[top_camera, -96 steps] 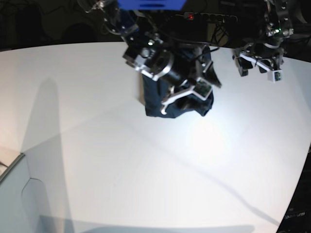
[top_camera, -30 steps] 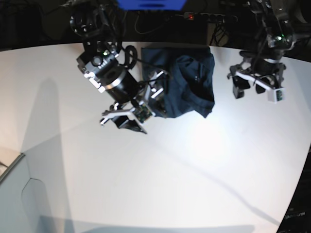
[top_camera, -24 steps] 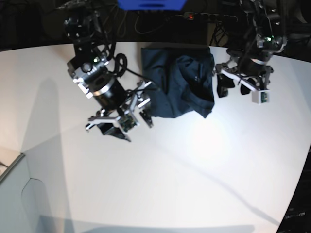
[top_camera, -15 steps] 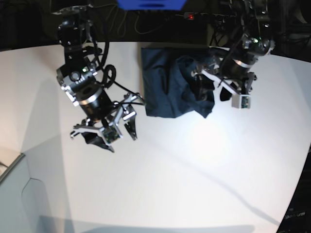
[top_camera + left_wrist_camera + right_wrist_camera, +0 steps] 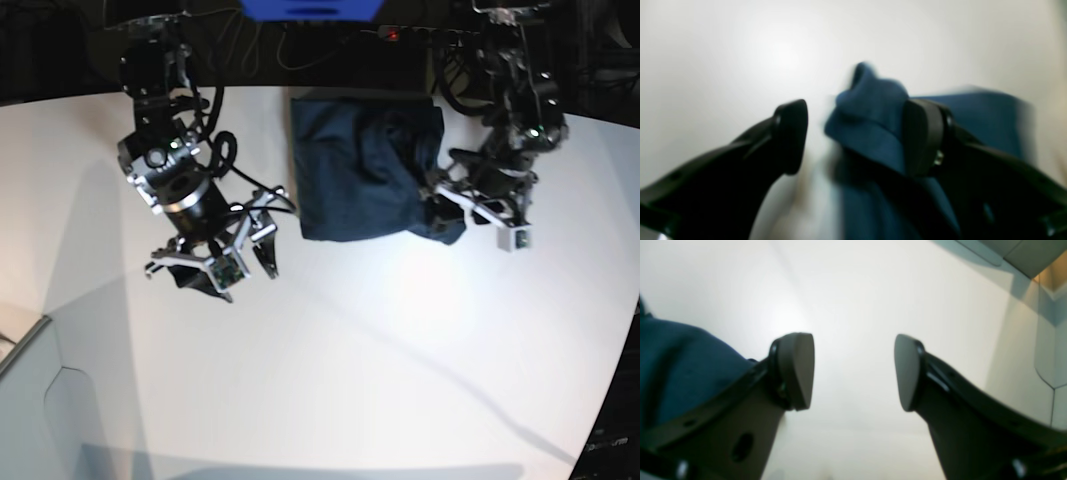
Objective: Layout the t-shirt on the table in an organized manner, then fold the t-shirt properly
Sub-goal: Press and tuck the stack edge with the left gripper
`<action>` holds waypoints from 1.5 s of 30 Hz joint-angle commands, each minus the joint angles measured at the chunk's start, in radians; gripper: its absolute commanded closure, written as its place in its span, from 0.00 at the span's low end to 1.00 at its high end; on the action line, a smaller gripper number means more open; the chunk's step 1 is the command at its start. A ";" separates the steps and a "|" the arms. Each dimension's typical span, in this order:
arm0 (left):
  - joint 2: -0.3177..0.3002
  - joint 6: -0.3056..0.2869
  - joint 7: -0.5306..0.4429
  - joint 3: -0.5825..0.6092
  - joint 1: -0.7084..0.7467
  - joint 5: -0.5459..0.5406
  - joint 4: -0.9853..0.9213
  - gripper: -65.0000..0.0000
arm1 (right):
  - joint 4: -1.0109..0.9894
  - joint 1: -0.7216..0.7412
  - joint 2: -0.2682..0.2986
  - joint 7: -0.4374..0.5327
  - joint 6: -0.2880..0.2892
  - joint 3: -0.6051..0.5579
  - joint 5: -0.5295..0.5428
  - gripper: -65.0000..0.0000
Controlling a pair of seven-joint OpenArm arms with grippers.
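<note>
My t-shirt (image 5: 360, 170) bunched at the far edge of the table (image 5: 400, 360), one fold raised between my left gripper (image 5: 855, 136) jaws, spread wide, right gripper (image 5: 853, 371) wide, empty, beside cloth, shirt's axis unclear.

Right gripper (image 5: 222, 265) left the shirt (image 5: 350, 170): three seconds back it was bunched in the cloth, since then swung out to my right, now over bare worktop (image 5: 350, 350), jaws apart and empty. Shirt still lies in the same place, spread a little wider. Left gripper (image 5: 470, 205) came in from open worktop onto the shirt's near corner; jaws apart, a fold of cloth between them. That corner now bulges further out.
</note>
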 commanded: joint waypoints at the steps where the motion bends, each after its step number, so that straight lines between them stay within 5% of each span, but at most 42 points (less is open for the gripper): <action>1: -0.014 -0.008 -0.019 -0.022 -0.022 -0.015 0.008 0.34 | 0.016 0.010 -0.001 0.028 0.008 0.000 0.007 0.41; 8: -0.022 -0.010 -0.010 -0.066 -0.048 -0.016 0.054 0.34 | 0.015 0.008 -0.001 0.028 0.008 0.000 0.007 0.41; 13: 0.044 -0.010 0.089 -0.066 0.013 -0.019 0.200 0.34 | 0.015 0.013 -0.001 0.028 0.008 0.000 0.007 0.41; 17: 0.104 -0.010 0.185 -0.068 0.127 -0.105 0.328 0.34 | 0.015 0.014 -0.001 0.028 0.008 0.000 0.007 0.41; 22: 0.114 -0.010 0.182 -0.052 0.211 -0.197 0.301 0.34 | 0.015 0.014 -0.001 0.028 0.008 0.000 0.007 0.41; 32: 0.030 -0.010 0.181 -0.051 0.213 -0.197 0.049 0.34 | 0.015 0.014 -0.001 0.028 0.008 0.000 0.007 0.41; 38: -0.031 -0.010 0.179 -0.052 0.213 -0.208 0.043 0.34 | 0.015 0.011 -0.001 0.028 0.008 0.000 0.007 0.41; 45: -0.021 -0.011 0.188 -0.040 0.219 -0.209 0.138 0.34 | 0.015 0.010 -0.001 0.028 0.008 -0.002 0.007 0.41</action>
